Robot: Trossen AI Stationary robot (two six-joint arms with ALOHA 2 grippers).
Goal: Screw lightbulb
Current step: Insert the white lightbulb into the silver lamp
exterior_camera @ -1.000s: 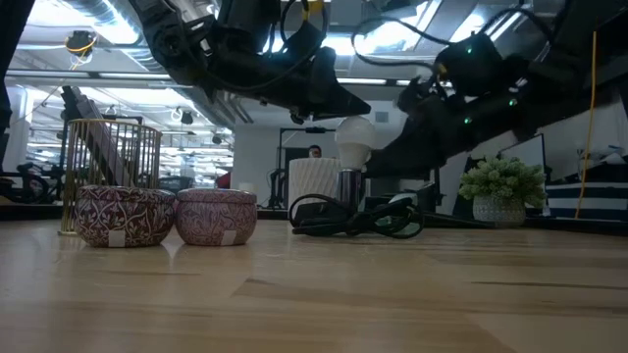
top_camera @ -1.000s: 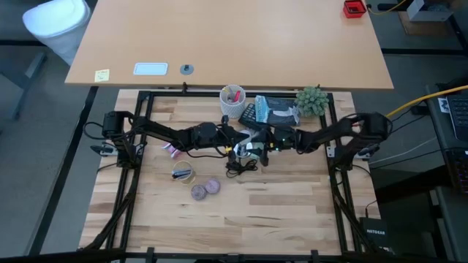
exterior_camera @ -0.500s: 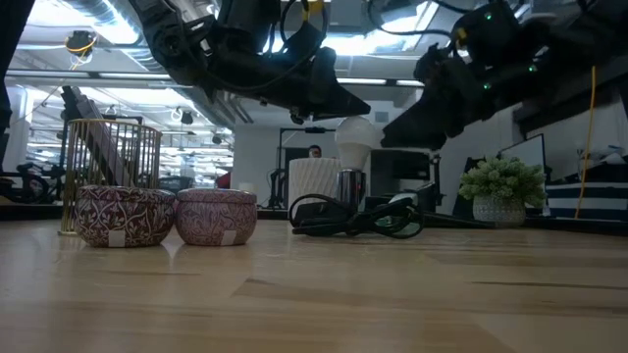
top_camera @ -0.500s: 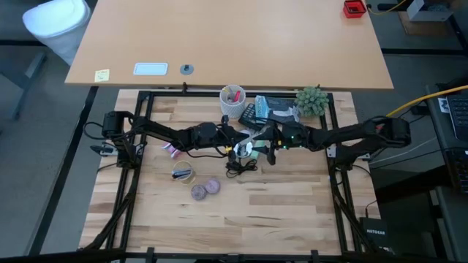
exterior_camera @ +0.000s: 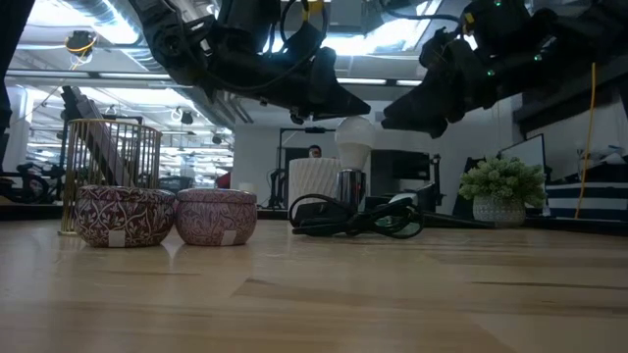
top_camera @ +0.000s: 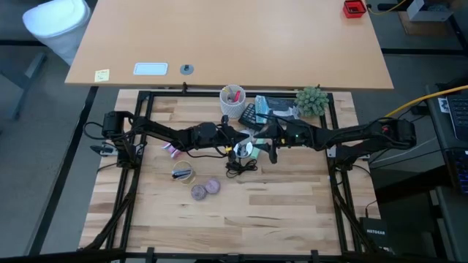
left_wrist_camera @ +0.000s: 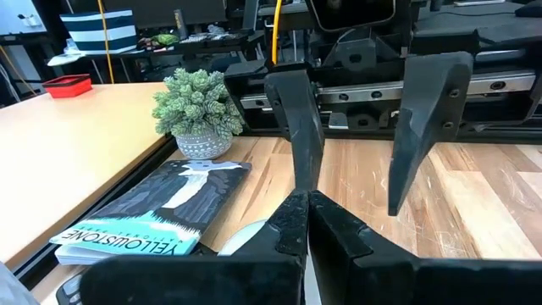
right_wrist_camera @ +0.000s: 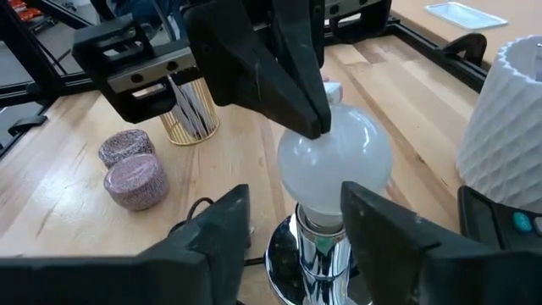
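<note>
The lightbulb [right_wrist_camera: 335,166] is a white, rounded, frosted globe standing upright, round end up, neck down in a shiny chrome socket [right_wrist_camera: 315,254]. It sits above the counter near the middle, just in front of the white ribbed cup [exterior_camera: 312,180].

Looking straight down: a pale butcher-block wooden surface [top_camera: 241,212] framed by black metal rails [top_camera: 135,175]. Behind it sits a wide light-brown desk [top_camera: 227,40], carrying a small red box [top_camera: 354,8], a yellow sticky note [top_camera: 102,74] and a flat white rectangular card [top_camera: 151,69]. A white round bin [top_camera: 55,20] stands on the grey floor [top_camera: 33,161] off the far left corner. A yellow cable [top_camera: 424,98] trails in from the right. At table height, bright ceiling lights and exposed silvery ducts [exterior_camera: 98,20] run overhead, with a white back wall [exterior_camera: 257,147] beyond.
</note>
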